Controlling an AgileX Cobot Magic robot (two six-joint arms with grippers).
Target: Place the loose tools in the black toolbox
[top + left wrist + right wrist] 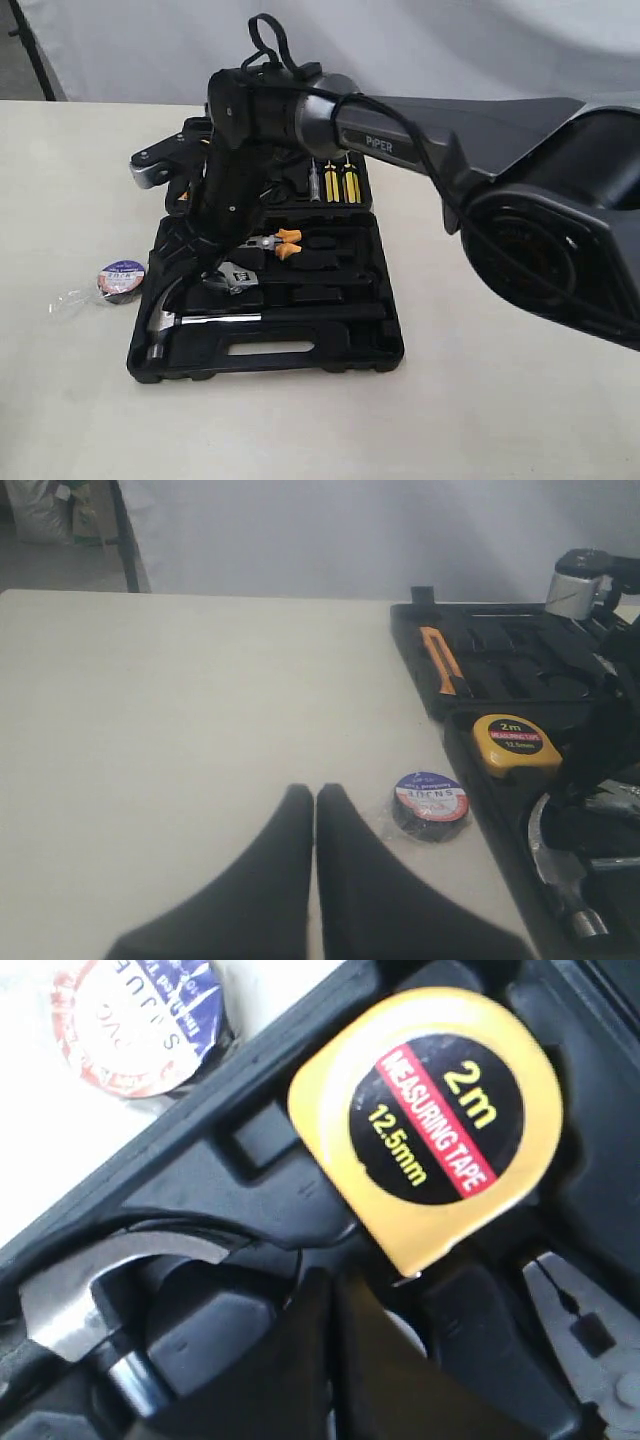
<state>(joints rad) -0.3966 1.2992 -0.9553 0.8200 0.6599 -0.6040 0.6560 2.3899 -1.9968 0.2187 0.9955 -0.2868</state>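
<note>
Steel hammer [160, 327] sits in black toolbox [345, 357], wrapped tape roll [121, 281] outside; right gripper [326, 1288] pressed together, apparently empty.

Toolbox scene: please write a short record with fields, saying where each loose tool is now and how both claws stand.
toolbox: open, on the table
hammer: lying in the toolbox's near half
wrench: in the toolbox, partly hidden by the right arm
tape roll: on the table, outside the toolbox
left claw: shut, empty, above the table
right claw: shut, empty, over the toolbox near the tape measure
remaining: tape roll
</note>
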